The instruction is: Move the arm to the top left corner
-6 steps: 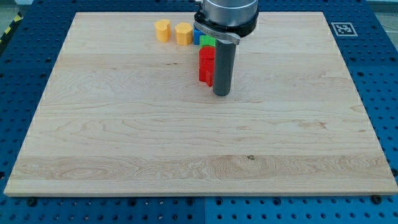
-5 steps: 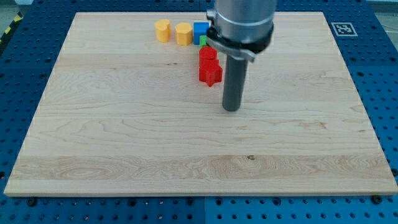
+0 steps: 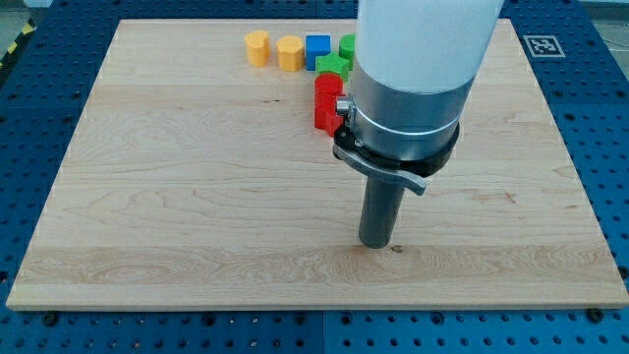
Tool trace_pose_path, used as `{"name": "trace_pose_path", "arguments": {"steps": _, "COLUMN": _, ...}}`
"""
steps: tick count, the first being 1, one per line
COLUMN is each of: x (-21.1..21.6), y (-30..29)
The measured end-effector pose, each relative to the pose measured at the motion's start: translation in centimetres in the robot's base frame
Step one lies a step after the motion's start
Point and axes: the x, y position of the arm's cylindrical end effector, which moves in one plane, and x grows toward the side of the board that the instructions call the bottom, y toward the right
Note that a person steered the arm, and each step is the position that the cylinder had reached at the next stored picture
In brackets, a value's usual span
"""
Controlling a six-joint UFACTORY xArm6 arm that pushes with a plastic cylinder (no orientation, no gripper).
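Observation:
My tip [image 3: 375, 243] rests on the wooden board [image 3: 177, 197] low and right of centre, well below the blocks. The blocks cluster near the view's top: two yellow cylinder-like blocks [image 3: 257, 47] [image 3: 290, 52], a blue cube [image 3: 316, 50], a green block [image 3: 332, 67], another green block [image 3: 347, 46] partly hidden by the arm, and two red blocks [image 3: 328, 88] [image 3: 325, 114] stacked in a column below them. The arm's wide body [image 3: 413, 88] covers the area right of the blocks.
The board lies on a blue perforated table [image 3: 39, 118]. A black-and-white marker tag [image 3: 542, 45] sits at the board's top right corner. The board's top left corner [image 3: 123, 25] is far from my tip.
My tip has moved down the view, from beside the red blocks toward the board's lower middle, and slightly right. The blocks have not visibly moved.

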Motion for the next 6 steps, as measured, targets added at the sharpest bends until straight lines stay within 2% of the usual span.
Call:
{"name": "trace_pose_path", "arguments": {"steps": 1, "x": 0.0, "y": -1.5}}
{"name": "trace_pose_path", "arguments": {"steps": 2, "x": 0.0, "y": -10.5}}
{"name": "trace_pose_path", "arguments": {"steps": 3, "x": -3.5, "y": -19.7}}
{"name": "trace_pose_path", "arguments": {"steps": 4, "x": -11.3, "y": -23.8}}
{"name": "trace_pose_path", "arguments": {"steps": 5, "x": -13.3, "y": -24.0}}
{"name": "trace_pose_path", "arguments": {"steps": 6, "x": -18.6, "y": -28.3}}
